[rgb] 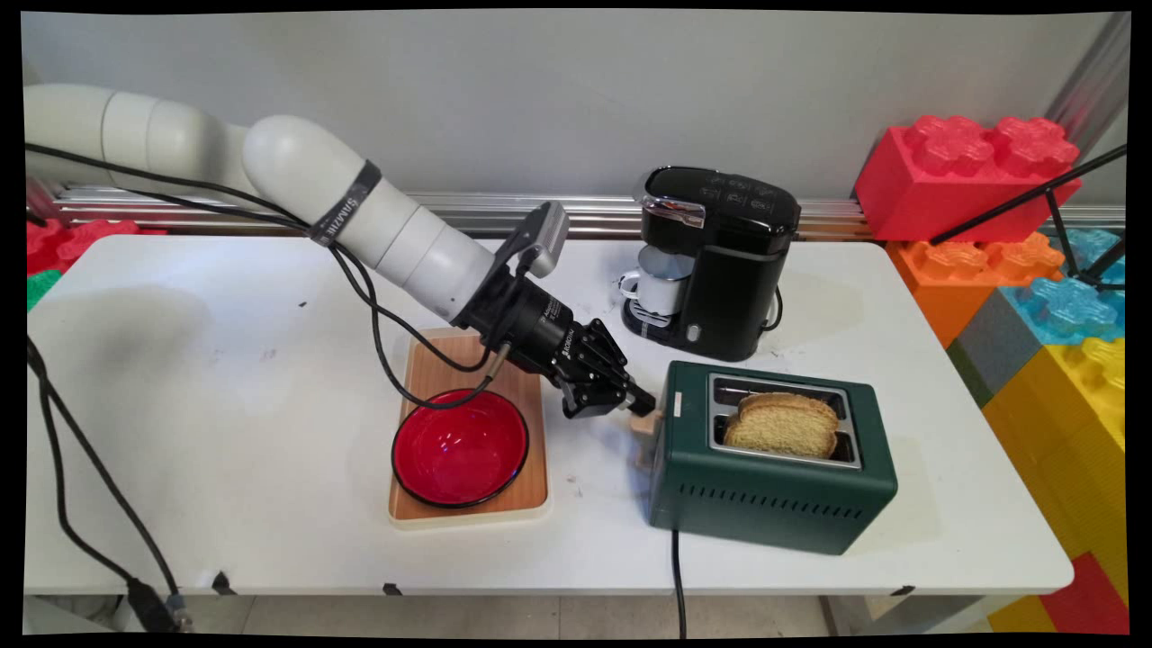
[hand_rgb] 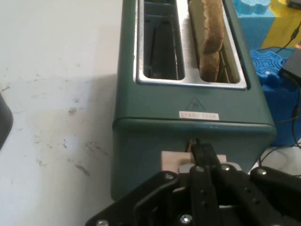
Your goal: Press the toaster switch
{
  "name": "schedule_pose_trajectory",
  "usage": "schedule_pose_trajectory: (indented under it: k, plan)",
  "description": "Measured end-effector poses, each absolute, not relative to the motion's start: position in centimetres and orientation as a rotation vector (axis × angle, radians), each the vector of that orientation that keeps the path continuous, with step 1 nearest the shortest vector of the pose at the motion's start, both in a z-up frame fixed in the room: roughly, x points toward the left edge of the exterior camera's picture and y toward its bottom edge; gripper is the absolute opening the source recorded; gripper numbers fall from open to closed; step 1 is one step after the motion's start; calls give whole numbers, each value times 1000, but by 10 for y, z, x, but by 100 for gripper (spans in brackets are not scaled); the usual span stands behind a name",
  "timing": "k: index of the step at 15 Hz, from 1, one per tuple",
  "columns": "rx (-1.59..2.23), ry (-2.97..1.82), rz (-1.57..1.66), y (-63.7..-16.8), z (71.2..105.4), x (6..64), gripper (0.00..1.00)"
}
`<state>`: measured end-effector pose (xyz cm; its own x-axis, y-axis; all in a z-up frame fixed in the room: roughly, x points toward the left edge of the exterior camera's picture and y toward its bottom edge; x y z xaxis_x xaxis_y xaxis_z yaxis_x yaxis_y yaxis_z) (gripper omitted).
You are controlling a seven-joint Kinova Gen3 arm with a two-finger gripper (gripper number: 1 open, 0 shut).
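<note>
Closed pincer [rgb: 641,402] presses the toaster [rgb: 774,486] lever [rgb: 644,430].

A dark green toaster [rgb: 774,468] sits right of the red bowl [rgb: 460,447]. One bread slice [rgb: 781,423] stands in its near slot. Its pale lever [rgb: 645,427] faces the bowl.

One toaster [rgb: 772,468], one bread slice [rgb: 781,423], one coffee maker [rgb: 715,261], one mug [rgb: 655,286], one red bowl [rgb: 460,447], one wooden tray [rgb: 526,490].
</note>
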<state>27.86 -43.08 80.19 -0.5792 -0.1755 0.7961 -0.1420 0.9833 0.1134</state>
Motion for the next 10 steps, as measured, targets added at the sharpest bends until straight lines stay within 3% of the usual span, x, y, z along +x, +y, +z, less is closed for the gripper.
schedule_pose_trajectory:
  k: [10]
  plan:
    - [240, -2209, -47, -429, 787, 276, 0]
